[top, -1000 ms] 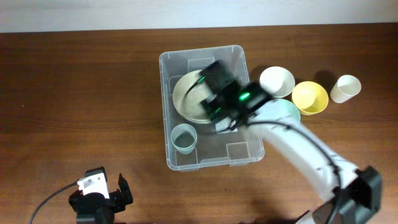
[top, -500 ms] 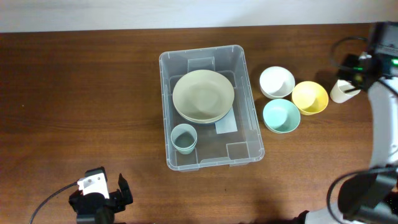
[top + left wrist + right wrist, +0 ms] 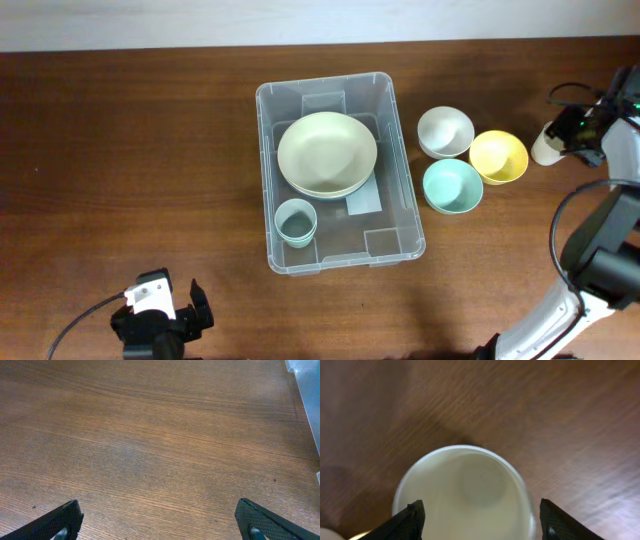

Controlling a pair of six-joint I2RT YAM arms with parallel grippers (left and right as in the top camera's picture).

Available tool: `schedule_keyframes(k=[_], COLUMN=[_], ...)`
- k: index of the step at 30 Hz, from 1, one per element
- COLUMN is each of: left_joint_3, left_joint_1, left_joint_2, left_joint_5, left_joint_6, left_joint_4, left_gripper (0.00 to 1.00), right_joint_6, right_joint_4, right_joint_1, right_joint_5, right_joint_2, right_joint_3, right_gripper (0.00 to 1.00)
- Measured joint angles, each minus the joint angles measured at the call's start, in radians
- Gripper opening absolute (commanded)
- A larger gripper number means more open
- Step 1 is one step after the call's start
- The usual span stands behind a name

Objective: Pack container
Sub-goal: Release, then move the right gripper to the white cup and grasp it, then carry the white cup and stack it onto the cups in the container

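The right gripper [image 3: 482, 522] has its jaws spread, one finger on each side of a cream cup [image 3: 465, 485] that stands upright below it at the far right of the table [image 3: 130, 150]; neither finger visibly presses the cup. The left gripper [image 3: 160, 522] is at the near left, jaws wide apart above the tabletop. The container [image 3: 266, 215] sits mid-table and holds a pale green bowl [image 3: 327, 153], with a small grey-green cup [image 3: 295, 222] on the bowl's near side. Clustered to the container's right are a white bowl [image 3: 445, 131], a yellow bowl [image 3: 498, 157] and a teal bowl [image 3: 453, 186].
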Motion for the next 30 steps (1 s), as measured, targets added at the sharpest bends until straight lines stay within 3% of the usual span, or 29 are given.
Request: schedule_keyframes(k=[2,4,5,6,16,20,25,30], left_joint_3=[0.0,0.0,0.0,0.0,0.0,0.0,0.0,0.0], left_joint_1=[0.0,0.0,0.0,0.0,0.0,0.0,0.0,0.0], left_joint_2=[0.0,0.0,0.0,0.0,0.0,0.0,0.0,0.0], left_joint_5=[0.0,0.0,0.0,0.0,0.0,0.0,0.0,0.0], left_joint_6=[0.0,0.0,0.0,0.0,0.0,0.0,0.0,0.0], left_joint_4=[0.0,0.0,0.0,0.0,0.0,0.0,0.0,0.0], left_gripper=[1.0,1.0,1.0,1.0,1.0,1.0,1.0,1.0], right_joint_6=[0.0,0.0,-0.006,-0.002,-0.034,-0.108,-0.199,-0.307], right_joint_4=[0.001,0.001,0.0,-0.001,-0.054,-0.088,-0.181,-0.309], right_joint_1=[0.0,0.0,0.0,0.0,0.002,0.025,0.17,0.439], right_joint_5=[-0.012,-0.015,-0.015,-0.016,-0.051,-0.132,-0.204,-0.233], right_joint_2=[0.029,0.045,0.051,0.052,0.042,-0.085,-0.412,-0.587], right_joint_3=[0.0,0.0,0.0,0.0,0.0,0.0,0.007,0.023], right_gripper=[0.6,0.35,0.09,0.04,0.04,0.04,0.04,0.04])
